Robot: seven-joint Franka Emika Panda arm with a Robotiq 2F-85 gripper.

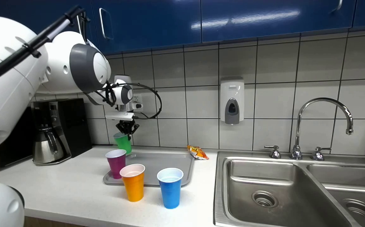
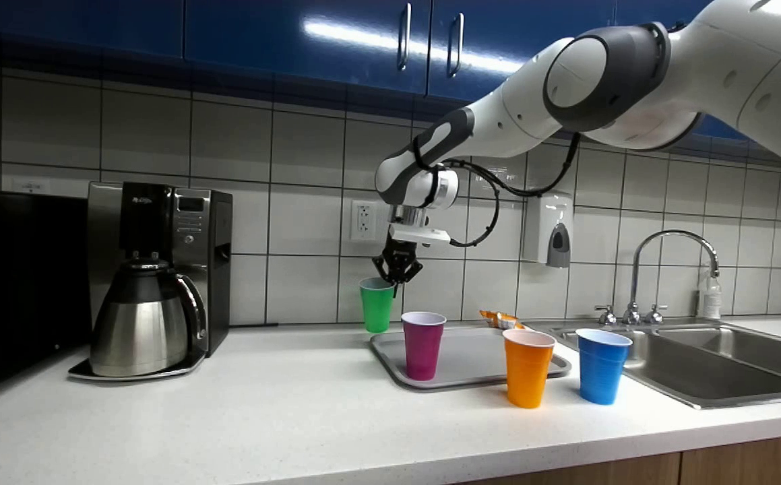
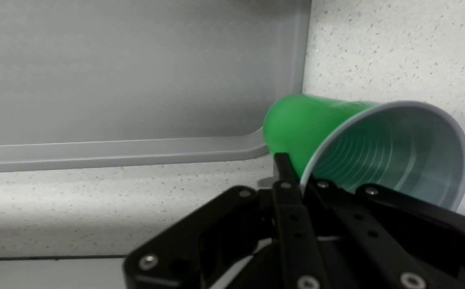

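Closest to the lens in the wrist view is the gripper (image 3: 301, 186), its black fingers pinched over the rim of the green cup (image 3: 356, 144), one inside it and one outside. From my remote seat I read the hold as made: the cup is gripped and not yet released, so letting go is what I judge remains. I have it at the corner of the grey tray (image 2: 478, 350) nearest the tiled wall (image 2: 306, 222) and the coffee maker (image 2: 154, 283); whether its base touches the tray or the countertop (image 2: 262, 411), or hangs just above them, I can't fairly tell, since no view shows that contact plainly. The purple cup (image 2: 422, 347) already stands on the tray, while the orange cup (image 2: 527, 370) and the blue cup (image 2: 602, 367) stand on the countertop, beyond the tray's edge opposite the wall.

As for direction, the green cup's mouth points up in both exterior views, and its long axis runs close to vertical. Through the wrist camera I look partly into that mouth, which opens toward the right of the view, with the narrower base pointing away toward the tray's corner.
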